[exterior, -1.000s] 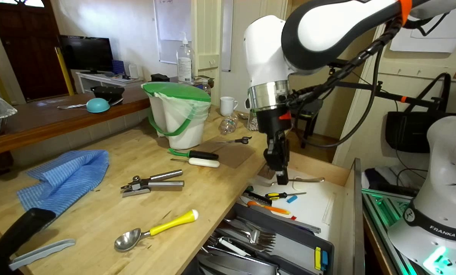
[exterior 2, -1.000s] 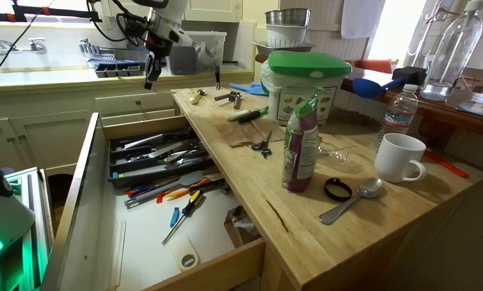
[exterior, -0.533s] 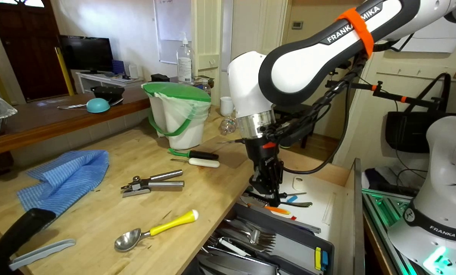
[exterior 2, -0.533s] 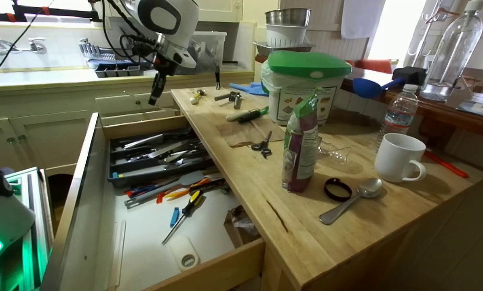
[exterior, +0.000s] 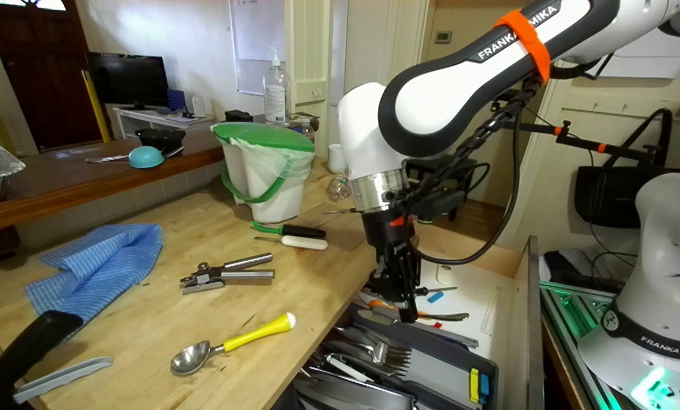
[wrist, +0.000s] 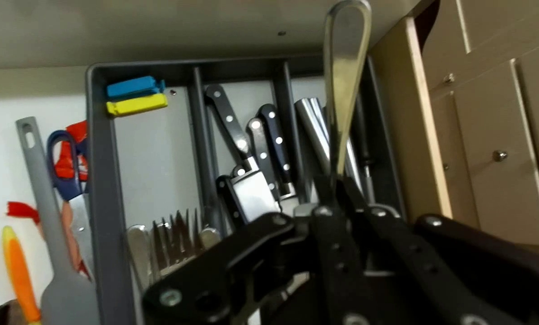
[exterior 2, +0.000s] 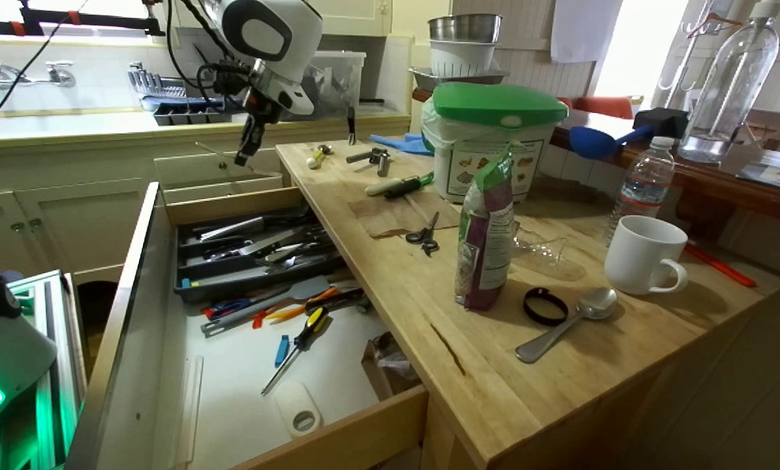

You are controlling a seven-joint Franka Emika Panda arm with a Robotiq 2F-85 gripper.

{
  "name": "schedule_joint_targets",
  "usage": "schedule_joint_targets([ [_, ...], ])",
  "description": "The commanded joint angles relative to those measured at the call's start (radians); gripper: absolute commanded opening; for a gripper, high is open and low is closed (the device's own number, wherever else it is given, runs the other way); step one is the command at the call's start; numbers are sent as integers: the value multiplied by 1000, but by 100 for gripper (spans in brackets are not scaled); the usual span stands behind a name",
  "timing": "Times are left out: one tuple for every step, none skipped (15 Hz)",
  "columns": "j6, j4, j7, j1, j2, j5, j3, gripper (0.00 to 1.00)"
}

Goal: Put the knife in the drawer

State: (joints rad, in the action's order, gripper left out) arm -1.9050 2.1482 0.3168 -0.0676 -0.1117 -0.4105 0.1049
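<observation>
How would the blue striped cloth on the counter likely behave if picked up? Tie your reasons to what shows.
The blue striped cloth would probably hang floppy, since it lies in loose folds. It looks thin at its edges, so likely light for its size.

Seen from opposite ends, the counter [exterior: 214, 313] stretches away from you past the blue cloth [exterior: 101, 256] in an exterior view, and past the white mug [exterior 2: 644, 254] toward pale cabinets [exterior 2: 83, 215] in an exterior view; the open drawer [exterior: 534, 319] shows in both exterior views. Your wrist view looks down, close, on its cutlery tray [wrist: 104, 180], exact tilt hard to judge.
</observation>
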Motion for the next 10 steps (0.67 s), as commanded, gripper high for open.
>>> schedule_joint_targets([
  [14,-1,-74,-19,-58,-106,14,2],
  [18,1,-77,-23,-77,-115,18,2],
  [28,3,-76,-25,-89,-124,19,2],
  [21,10,-60,-30,-103,-113,18,2],
  [26,11,-55,-32,-115,-107,17,2],
  [17,18,-43,-35,-127,-91,13,2],
  [1,23,-29,-39,-136,-68,9,2],
  [-23,27,-17,-47,-143,-27,3,2],
  [-33,28,-12,-50,-152,-4,0,2],
  [-49,28,-13,-55,-157,19,0,2],
])
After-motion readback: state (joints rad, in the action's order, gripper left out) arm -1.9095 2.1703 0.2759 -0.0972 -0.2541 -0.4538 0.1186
